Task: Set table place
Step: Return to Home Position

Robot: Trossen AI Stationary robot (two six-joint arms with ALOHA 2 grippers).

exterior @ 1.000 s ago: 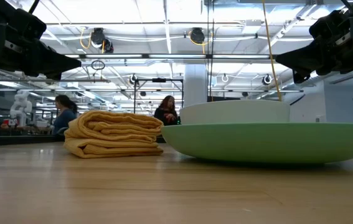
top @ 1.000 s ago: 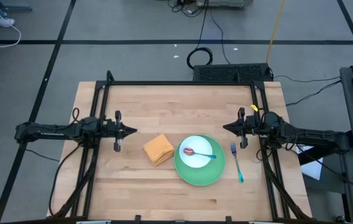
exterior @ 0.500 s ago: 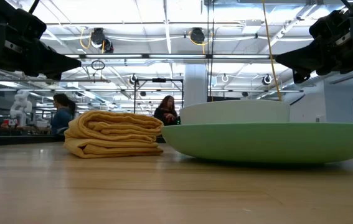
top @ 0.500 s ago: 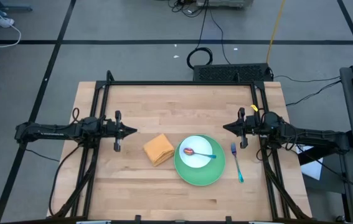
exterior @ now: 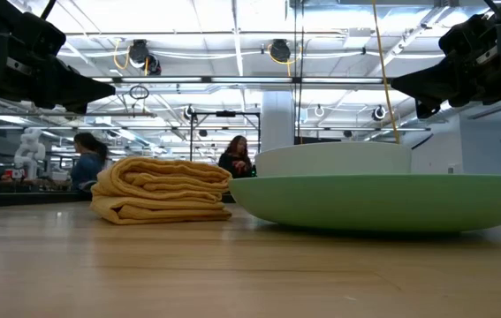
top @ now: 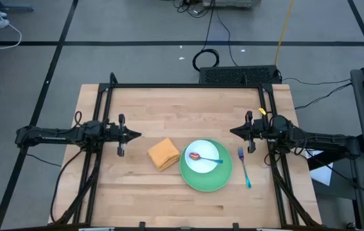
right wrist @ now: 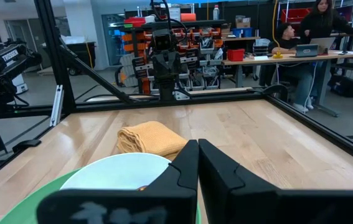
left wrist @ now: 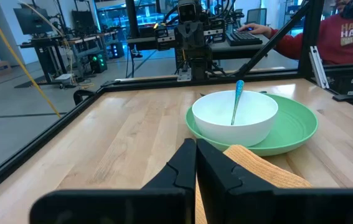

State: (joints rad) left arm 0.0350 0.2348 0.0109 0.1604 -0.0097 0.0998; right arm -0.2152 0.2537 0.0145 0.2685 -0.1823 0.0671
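Note:
A green plate (top: 215, 179) lies on the table toward its near edge, with a white bowl (top: 205, 154) standing on it. In the bowl lies a teal-handled spoon (top: 206, 158) with a reddish bowl. A blue-handled fork (top: 244, 168) lies flat on the table right of the plate. The folded orange napkin (top: 163, 153) lies left of the plate. My left gripper (top: 137, 135) hovers shut, level, at the table's left. At the right, my right gripper (top: 233, 131) hovers shut and level too. Each is clear of everything.
A black frame (top: 188, 86) runs along the table's far, left and right sides. Bare wood lies between the grippers and toward the far edge. People sit at desks in the room beyond the table.

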